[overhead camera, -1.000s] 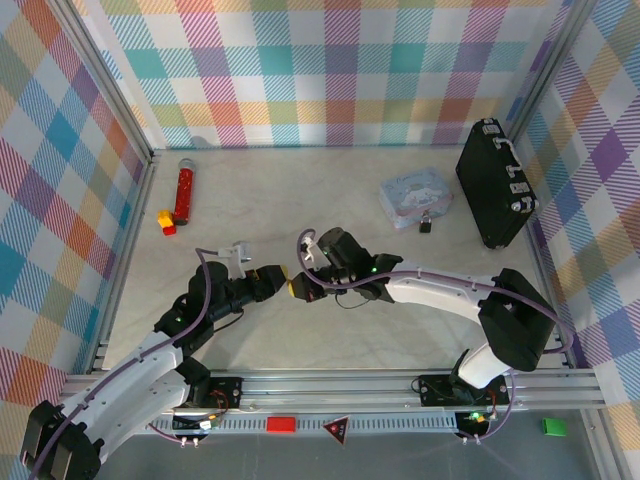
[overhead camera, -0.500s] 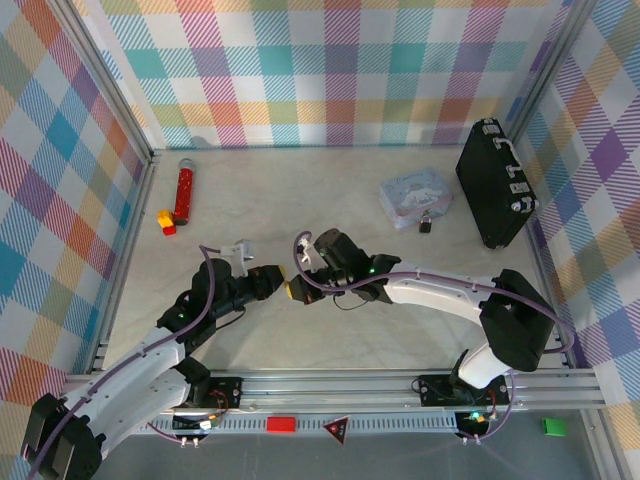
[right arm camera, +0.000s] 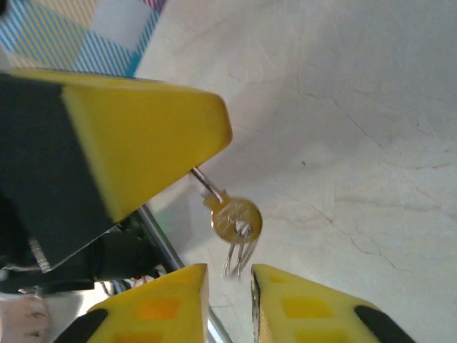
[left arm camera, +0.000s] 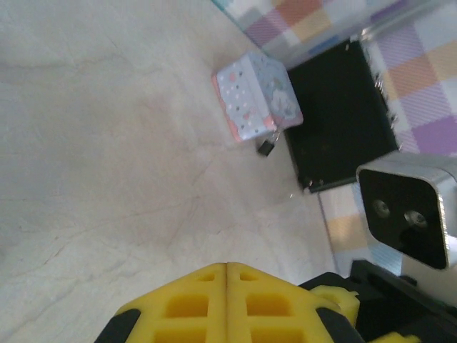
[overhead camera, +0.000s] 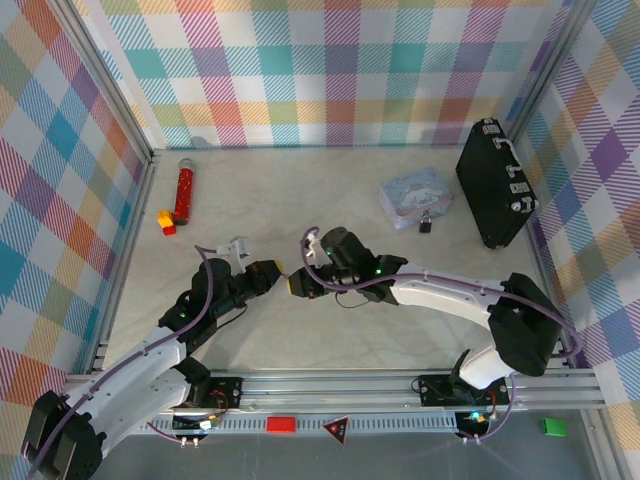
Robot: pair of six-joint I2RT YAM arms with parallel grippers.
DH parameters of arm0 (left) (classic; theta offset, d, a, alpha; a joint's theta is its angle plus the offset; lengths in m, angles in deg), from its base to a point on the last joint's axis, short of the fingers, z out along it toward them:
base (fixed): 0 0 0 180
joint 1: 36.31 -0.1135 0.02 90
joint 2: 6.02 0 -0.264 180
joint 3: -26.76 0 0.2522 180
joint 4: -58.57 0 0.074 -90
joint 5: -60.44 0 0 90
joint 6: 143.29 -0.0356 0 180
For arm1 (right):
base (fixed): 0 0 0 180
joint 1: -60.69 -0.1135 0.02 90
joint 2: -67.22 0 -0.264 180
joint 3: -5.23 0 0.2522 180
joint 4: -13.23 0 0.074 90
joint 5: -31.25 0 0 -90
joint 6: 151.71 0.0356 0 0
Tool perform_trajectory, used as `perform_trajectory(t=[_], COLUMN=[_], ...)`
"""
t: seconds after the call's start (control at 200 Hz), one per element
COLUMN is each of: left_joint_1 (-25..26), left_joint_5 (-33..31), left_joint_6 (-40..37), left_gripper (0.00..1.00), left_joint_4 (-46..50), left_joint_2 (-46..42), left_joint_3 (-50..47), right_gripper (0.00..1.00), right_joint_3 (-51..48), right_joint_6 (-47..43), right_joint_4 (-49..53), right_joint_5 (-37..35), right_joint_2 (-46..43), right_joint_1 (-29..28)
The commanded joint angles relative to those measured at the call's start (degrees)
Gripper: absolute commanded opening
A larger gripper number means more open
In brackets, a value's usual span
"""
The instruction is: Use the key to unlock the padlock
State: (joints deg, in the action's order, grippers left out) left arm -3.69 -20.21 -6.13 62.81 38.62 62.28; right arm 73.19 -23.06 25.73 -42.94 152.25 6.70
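The brass key [right arm camera: 237, 219], with a wire ring through its head, sticks out of my left gripper [left arm camera: 227, 266], which is shut on its blade. In the top view the left gripper [overhead camera: 272, 273] and right gripper [overhead camera: 299, 285] meet tip to tip near the table's middle. My right gripper [right arm camera: 228, 270] is open by a narrow gap. The ring hangs just above that gap, and the fingers touch neither the ring nor the key. The tiny dark padlock [overhead camera: 426, 225] [left arm camera: 265, 148] hangs at the front of the pale blue-grey box [overhead camera: 415, 197] at the back right.
A black case with silver latches [overhead camera: 495, 183] lies against the right wall beside the box. A red tube [overhead camera: 184, 190] and a small yellow-and-red block [overhead camera: 165, 222] lie at the back left. The metal frame rail [overhead camera: 330, 385] runs along the near edge.
The left gripper has edged slightly away from the near edge with the key. The right gripper shifted a little left, then back right, staying next to the key.
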Motion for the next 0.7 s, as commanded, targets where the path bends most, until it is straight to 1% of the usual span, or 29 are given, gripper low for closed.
perform_trajectory(t=[0.0,0.07,0.145,0.3,0.35,0.395,0.45,0.53,0.63,0.695], left_joint_1=[0.5,0.5,0.6,0.6,0.5,0.5,0.6,0.6,0.7,0.7], left_joint_5=[-3.9,-5.7,-6.3,-5.0,-4.2,-3.2,-1.6,1.1,2.4,2.7], left_joint_6=[5.0,6.1,6.5,7.0,7.5,8.0,8.6,9.0,9.4,9.3], left_gripper=[0.0,0.0,0.0,0.0,0.0,0.0,0.0,0.0,0.0,0.0], left_joint_4=[-6.6,-6.8,-7.2,-8.7,-9.4,-10.4,-11.9,-13.2,-14.0,-13.9], left_joint_2=[0.7,1.1,1.7,4.3,5.3,5.9,6.7,7.9,8.4,8.5], left_joint_3=[-1.3,-0.8,0.1,2.3,2.9,3.3,3.8,5.0,5.9,6.4], right_gripper=[0.33,0.44,0.48,0.51,0.51,0.51,0.51,0.59,0.63,0.63], right_joint_3=[-5.7,-9.0,-10.7,-12.5,-13.7,-14.5,-14.5,-14.2,-13.9,-13.7], right_joint_6=[9.6,15.7,19.3,19.1,20.5,21.7,22.4,22.8,22.5,22.4], right_joint_4=[-13.9,-22.0,-28.0,-31.2,-34.3,-39.2,-41.5,-43.1,-45.0,-45.6], right_joint_5=[4.5,6.0,5.9,3.2,3.8,5.0,6.0,7.1,8.3,8.9], right_joint_2=[-3.2,-3.9,-4.6,-5.2,-4.5,-3.5,-2.2,-0.7,0.1,0.5], right_joint_1=[4.4,6.9,7.7,8.1,8.7,9.0,9.0,9.0,9.0,9.0])
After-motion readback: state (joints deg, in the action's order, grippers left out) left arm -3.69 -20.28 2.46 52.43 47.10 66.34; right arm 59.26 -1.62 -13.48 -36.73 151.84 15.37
